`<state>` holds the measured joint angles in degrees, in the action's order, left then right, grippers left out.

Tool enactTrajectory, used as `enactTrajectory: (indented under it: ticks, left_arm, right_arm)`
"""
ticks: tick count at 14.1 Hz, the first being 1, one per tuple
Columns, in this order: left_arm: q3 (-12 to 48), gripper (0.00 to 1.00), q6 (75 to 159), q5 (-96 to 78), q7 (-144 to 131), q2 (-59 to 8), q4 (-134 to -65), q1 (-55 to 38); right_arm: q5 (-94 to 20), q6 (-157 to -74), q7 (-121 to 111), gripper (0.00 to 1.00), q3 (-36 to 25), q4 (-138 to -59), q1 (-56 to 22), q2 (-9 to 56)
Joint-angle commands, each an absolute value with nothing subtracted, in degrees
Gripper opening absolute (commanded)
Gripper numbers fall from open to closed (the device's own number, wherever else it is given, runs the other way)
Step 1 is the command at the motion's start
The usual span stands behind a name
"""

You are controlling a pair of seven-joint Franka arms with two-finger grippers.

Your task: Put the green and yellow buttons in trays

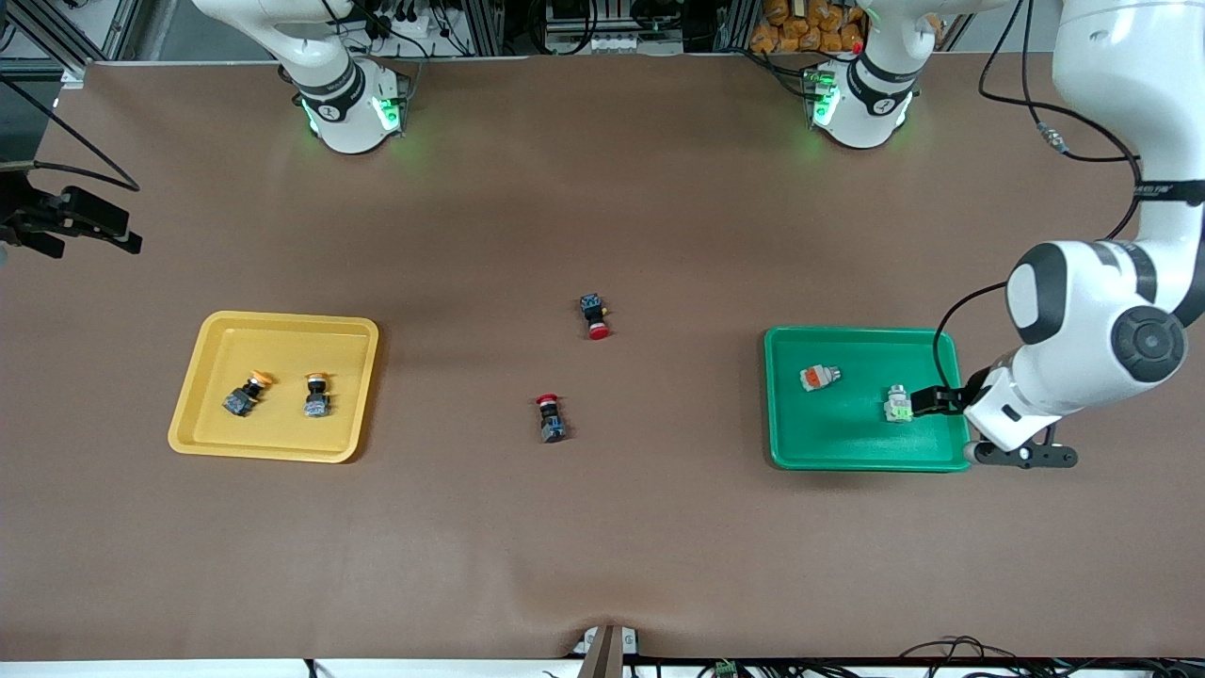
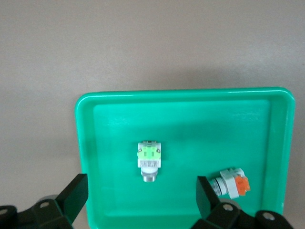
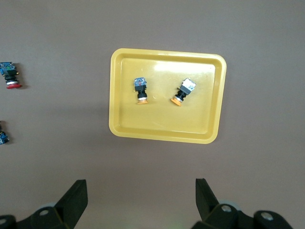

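Front view: two red-capped switches (image 1: 596, 316) mid-table between trays (image 1: 866, 460); left tool (image 2: 140, 195), right tool (image 3: 140, 195) both spread, empty.

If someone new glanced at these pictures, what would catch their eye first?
Two bright trays: the yellow tray at the right arm's end holds two orange-capped buttons, and the green tray at the left arm's end holds two pale grey ones. The open left gripper hangs over the green tray.
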<state>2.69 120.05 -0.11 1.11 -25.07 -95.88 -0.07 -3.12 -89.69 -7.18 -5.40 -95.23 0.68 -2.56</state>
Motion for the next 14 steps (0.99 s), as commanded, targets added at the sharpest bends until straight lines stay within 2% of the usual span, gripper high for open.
enactTrajectory:
  ticks: [1, 4, 8, 14]
  left_arm:
    - [2.9, 1.00, 115.7, 0.6, 1.3, -21.4, -95.2, -0.2]
    - [3.7, 1.00, 112.6, 0.5, 1.3, -17.9, -94.8, -0.3]
    - [4.7, 1.00, 110.5, 0.5, 0.9, -14.6, -94.7, -0.3]
    - [5.5, 1.00, 109.1, 0.5, 1.1, -11.2, -94.7, -0.3]
  right_arm:
    - [-2.0, -91.8, -6.9, 1.00, -4.6, -97.8, 1.5, -4.1]
    - [-1.9, -91.0, -6.9, 1.00, -4.6, -93.9, 1.6, -1.2]
    - [-2.0, -90.7, -7.4, 1.00, -4.6, -92.3, 3.3, -1.1]
    - [3.3, -83.0, -6.7, 1.00, -4.0, -87.5, 0.9, 0.1]
